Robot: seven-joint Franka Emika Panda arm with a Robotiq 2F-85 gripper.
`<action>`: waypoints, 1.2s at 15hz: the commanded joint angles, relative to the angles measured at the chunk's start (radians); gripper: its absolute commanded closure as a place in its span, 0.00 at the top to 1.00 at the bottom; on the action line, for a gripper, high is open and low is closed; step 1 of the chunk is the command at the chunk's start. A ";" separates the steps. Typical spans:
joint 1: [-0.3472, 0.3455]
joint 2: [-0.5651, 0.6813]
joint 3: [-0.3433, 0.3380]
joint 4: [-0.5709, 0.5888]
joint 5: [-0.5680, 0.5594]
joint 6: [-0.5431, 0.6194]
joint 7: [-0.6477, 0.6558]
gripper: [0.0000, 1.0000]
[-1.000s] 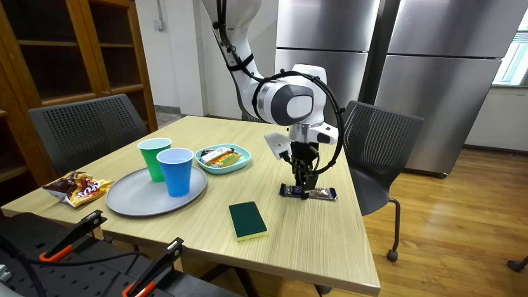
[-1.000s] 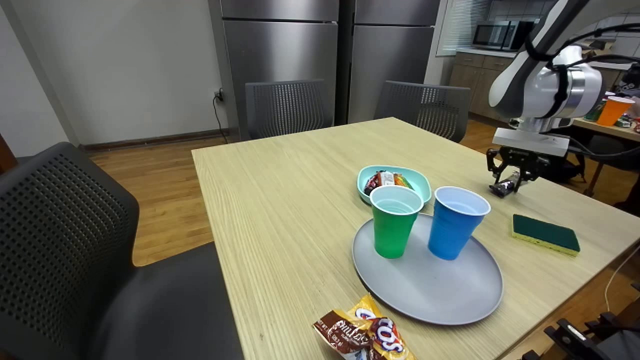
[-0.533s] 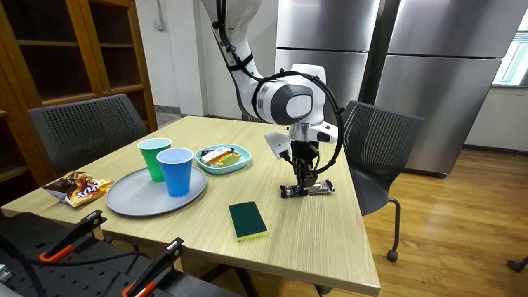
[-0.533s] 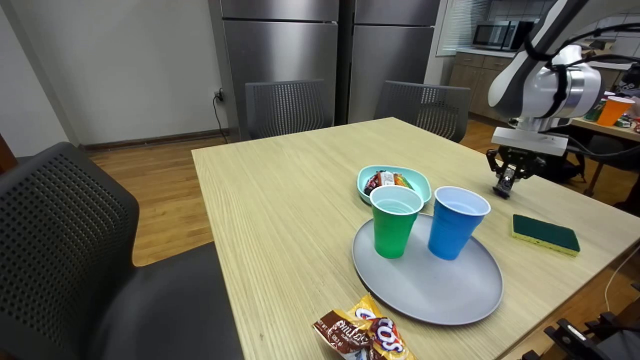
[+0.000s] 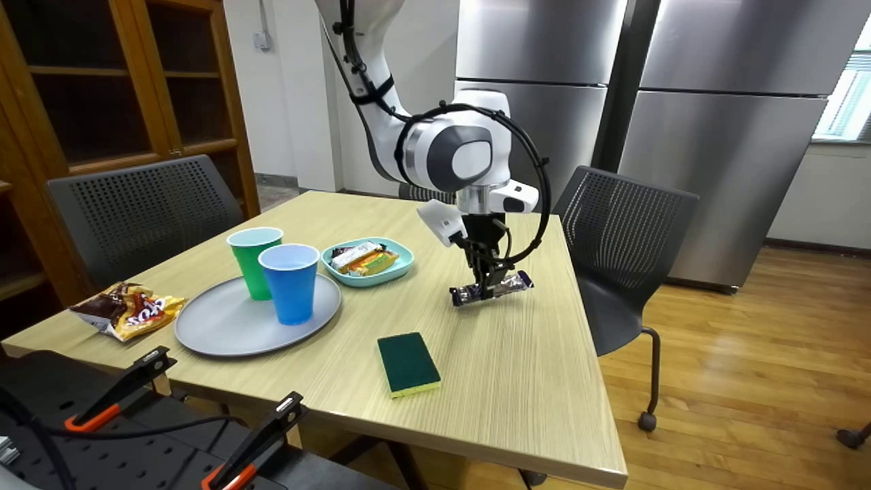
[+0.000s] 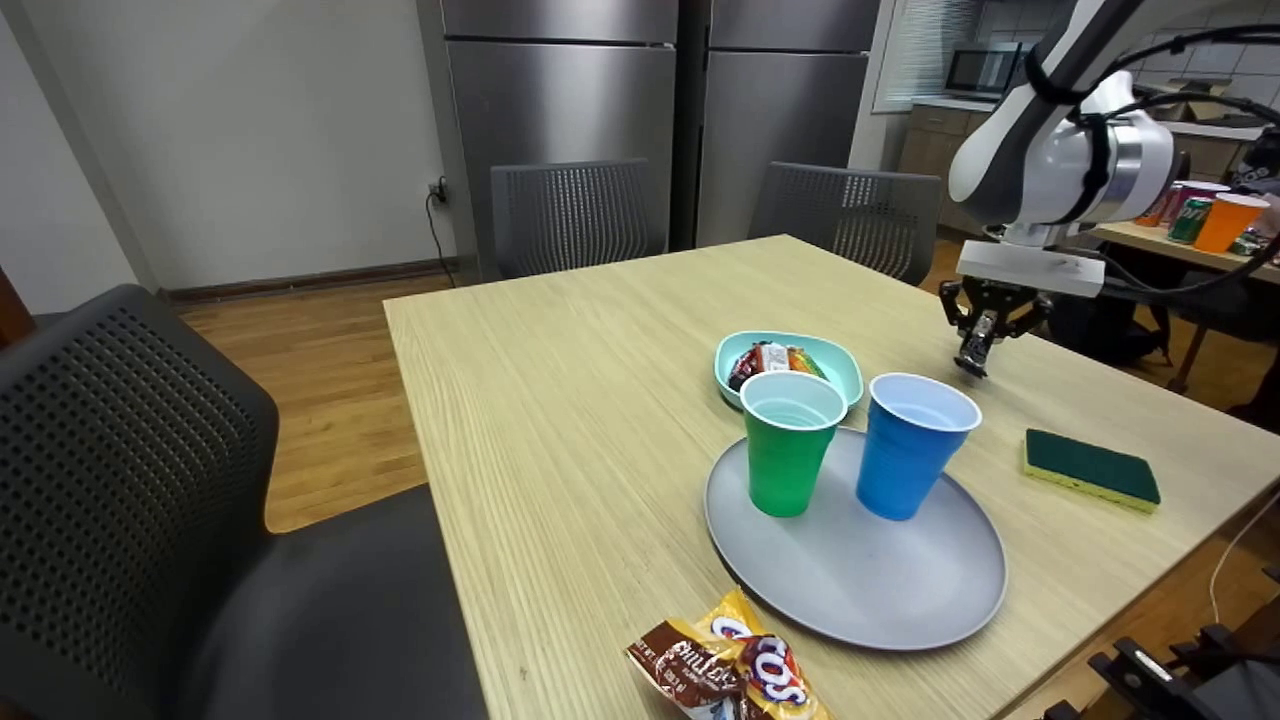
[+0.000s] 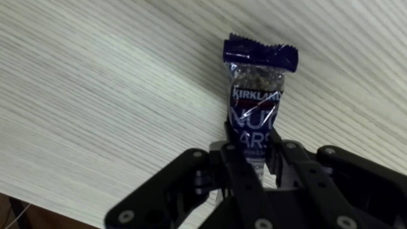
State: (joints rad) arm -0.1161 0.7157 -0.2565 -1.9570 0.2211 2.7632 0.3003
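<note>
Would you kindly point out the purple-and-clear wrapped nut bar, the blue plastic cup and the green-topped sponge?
Purple-and-clear wrapped nut bar (image 7: 255,113), wrist view: printed label.
Blue plastic cup (image 6: 910,460), in an exterior view: side wall.
Green-topped sponge (image 5: 408,361), in an exterior view: green top face.
</note>
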 commanded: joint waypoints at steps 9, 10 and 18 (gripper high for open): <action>0.017 -0.228 0.125 -0.144 -0.034 0.020 -0.121 0.06; 0.023 -0.231 0.132 -0.148 -0.036 0.021 -0.122 0.06; 0.042 -0.199 0.193 -0.122 -0.033 0.016 -0.157 0.06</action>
State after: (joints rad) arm -0.0752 0.5237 -0.0877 -2.0720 0.2020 2.7728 0.1639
